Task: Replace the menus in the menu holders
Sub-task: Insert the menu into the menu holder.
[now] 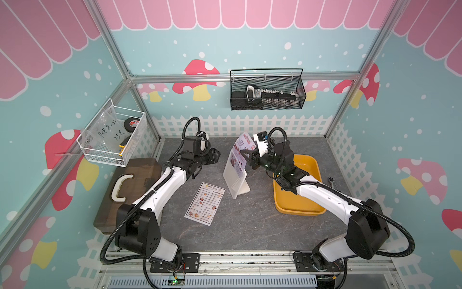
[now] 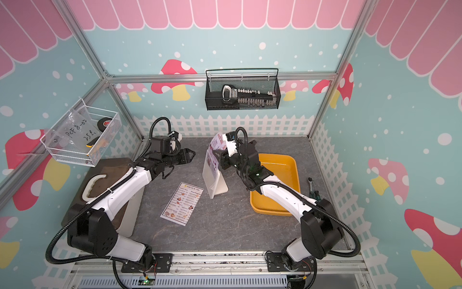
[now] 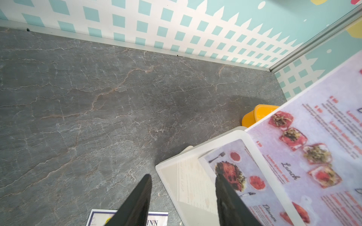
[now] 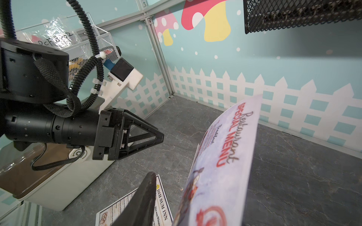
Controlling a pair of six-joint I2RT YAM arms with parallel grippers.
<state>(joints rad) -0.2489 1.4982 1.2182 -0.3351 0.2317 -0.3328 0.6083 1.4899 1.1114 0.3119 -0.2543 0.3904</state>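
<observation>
Right wrist: curled "SPECIAL MENU" sheet (image 4: 221, 156)

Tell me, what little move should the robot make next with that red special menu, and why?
Probably let go and work the SPECIAL MENU sheet further down into the white menu holder. The right gripper is pinched on the sheet, which still sticks out well above the frame with its lower end already inside. The DIM SUM INN menu lies flat on the table nearby, and the left gripper hangs open, holding nothing.

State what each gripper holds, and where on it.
Right gripper pinches the SPECIAL MENU sheet at its side edge, partway up. Left gripper holds nothing.
</observation>
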